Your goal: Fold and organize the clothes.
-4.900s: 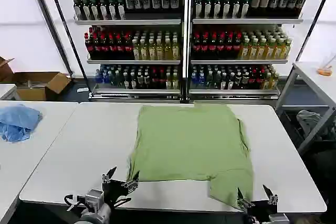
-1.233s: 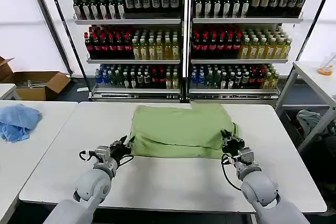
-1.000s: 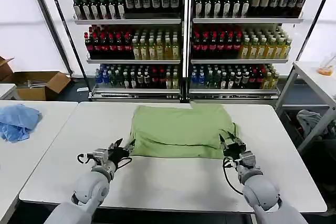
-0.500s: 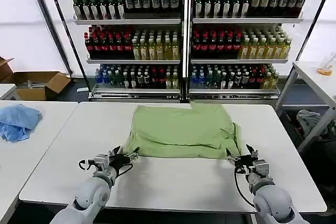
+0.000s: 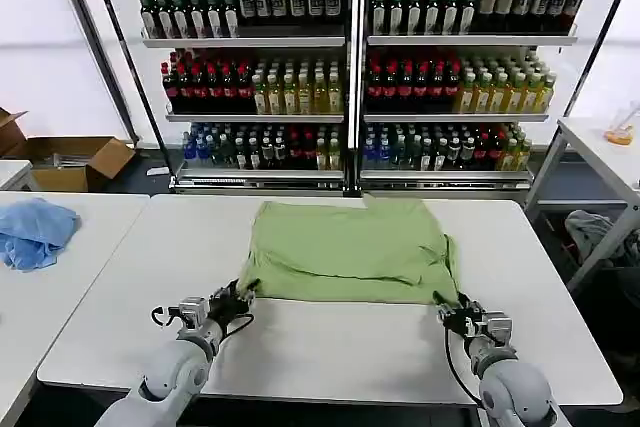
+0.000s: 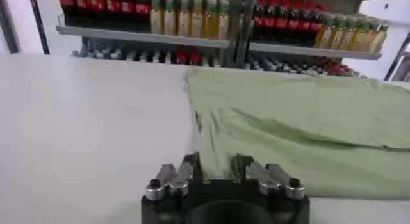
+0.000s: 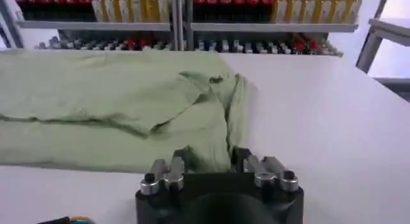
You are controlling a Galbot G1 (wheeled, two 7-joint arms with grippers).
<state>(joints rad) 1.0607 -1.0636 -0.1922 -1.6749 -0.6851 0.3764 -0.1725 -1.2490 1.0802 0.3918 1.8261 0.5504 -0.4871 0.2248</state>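
The shirt [image 5: 348,250] lies folded once on the worktop [image 5: 120,287], more folds remaining, with left pincer [image 5: 229,301] and right pincer [image 5: 452,313] each clamped on a near corner.

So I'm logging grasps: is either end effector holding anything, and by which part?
Both hold the green shirt: the left end effector pinches its near left corner, the right end effector its near right corner.
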